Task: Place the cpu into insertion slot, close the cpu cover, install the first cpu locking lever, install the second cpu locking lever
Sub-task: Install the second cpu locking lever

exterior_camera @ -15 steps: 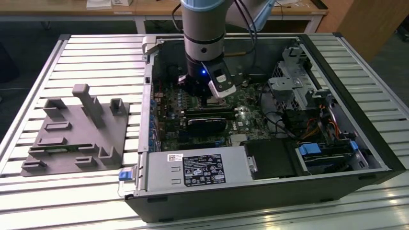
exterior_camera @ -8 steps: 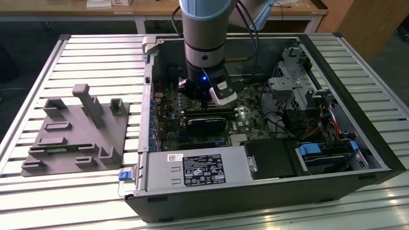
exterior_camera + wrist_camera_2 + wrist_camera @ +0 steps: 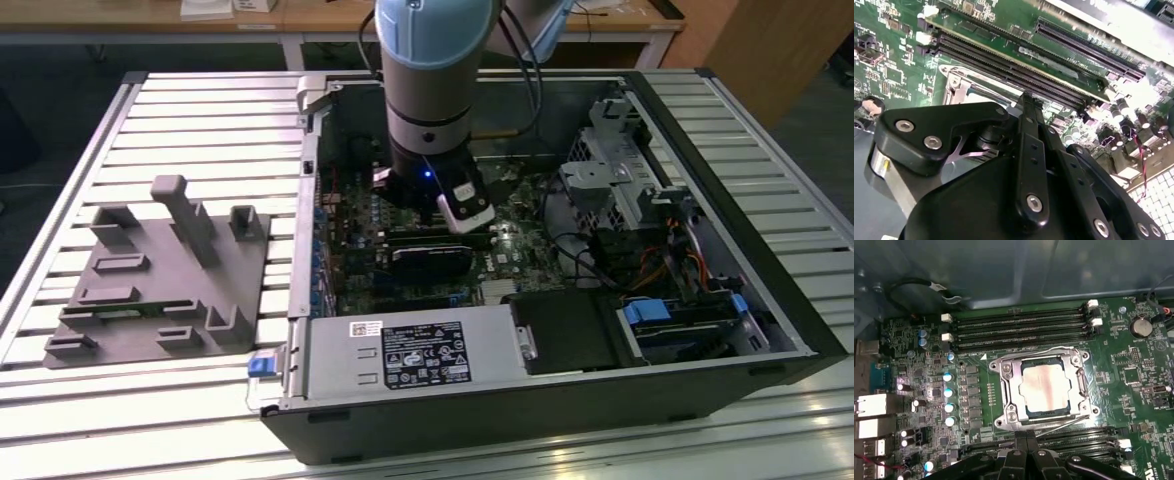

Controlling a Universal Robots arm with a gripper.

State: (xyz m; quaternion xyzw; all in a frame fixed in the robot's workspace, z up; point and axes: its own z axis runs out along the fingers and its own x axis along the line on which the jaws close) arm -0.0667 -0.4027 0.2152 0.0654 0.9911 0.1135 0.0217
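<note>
A slatted metal table [image 3: 200, 110] stands before wooden desks [image 3: 160, 20] on dark floor [image 3: 54, 80].

The cpu [image 3: 1048, 387] lies in the insertion slot [image 3: 1004, 390], under the cpu cover [image 3: 1076, 385], between memory-slot banks [image 3: 1019, 330]; my pincer [image 3: 1026, 442] sits just beside the socket.

no legible text — labels unreadable.
</note>
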